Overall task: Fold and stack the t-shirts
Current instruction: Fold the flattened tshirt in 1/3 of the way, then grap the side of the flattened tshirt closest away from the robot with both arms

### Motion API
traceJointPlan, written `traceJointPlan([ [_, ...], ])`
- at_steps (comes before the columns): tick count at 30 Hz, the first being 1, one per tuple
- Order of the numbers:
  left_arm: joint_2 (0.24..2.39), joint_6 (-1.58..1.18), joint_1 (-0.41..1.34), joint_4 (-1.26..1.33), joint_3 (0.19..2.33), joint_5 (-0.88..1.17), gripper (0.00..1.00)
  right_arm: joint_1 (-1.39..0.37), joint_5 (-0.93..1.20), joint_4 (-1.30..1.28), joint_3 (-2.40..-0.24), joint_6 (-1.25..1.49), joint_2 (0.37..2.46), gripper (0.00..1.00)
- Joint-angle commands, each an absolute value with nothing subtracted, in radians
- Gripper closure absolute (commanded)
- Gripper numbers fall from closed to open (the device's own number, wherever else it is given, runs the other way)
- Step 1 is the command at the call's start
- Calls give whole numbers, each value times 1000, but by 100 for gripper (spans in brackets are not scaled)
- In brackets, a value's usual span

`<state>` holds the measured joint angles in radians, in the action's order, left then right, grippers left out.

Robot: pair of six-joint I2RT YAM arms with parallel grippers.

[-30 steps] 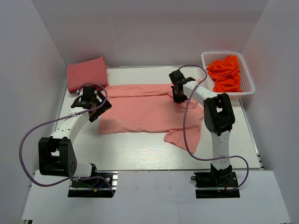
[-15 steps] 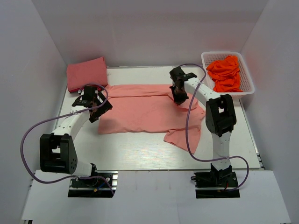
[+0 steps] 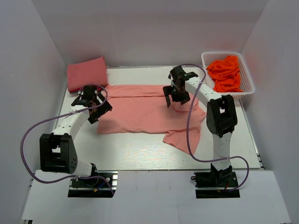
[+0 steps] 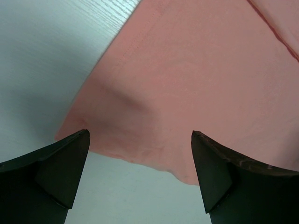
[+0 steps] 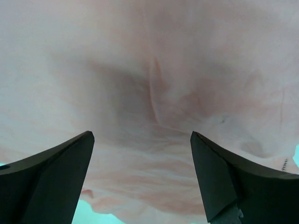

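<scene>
We see the salmon pink cotton t-shirt (image 3: 140, 109) lying flat on the white table (image 3: 140, 149), the left gripper (image 4: 140, 140), jaws wide apart, over its left corner, the right gripper (image 5: 140, 137) equally wide above its rumpled right side, and a folded rose pink t-shirt (image 3: 86, 73) at the table's far left corner.

The white table (image 3: 140, 149) carries three things. A salmon t-shirt (image 3: 140, 109) lies spread flat across its middle, with one sleeve trailing toward the near right. A folded rose-pink shirt (image 3: 86, 73) sits at the far left corner, just beside the spread one. A white basket (image 3: 222, 53) stands at the far right corner.
</scene>
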<state>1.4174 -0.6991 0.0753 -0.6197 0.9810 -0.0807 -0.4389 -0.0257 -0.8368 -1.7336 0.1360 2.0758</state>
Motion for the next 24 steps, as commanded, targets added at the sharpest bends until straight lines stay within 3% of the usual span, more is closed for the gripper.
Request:
traceJointPlan([
  [1, 1378, -712, 69, -660, 1012, -83, 1, -440, 29, -816, -1729, 149, 1951, 10],
  [14, 1348, -885, 38, -605, 784, -218, 1, -429, -20, -744, -946, 605, 1232, 10],
  [21, 1332, -951, 0, -568, 692, -242, 1, -430, -25, -845, -775, 732, 1037, 10],
  [24, 1302, -962, 0, -497, 638, -212, 17, -433, -43, -851, -721, 802, 983, 10],
])
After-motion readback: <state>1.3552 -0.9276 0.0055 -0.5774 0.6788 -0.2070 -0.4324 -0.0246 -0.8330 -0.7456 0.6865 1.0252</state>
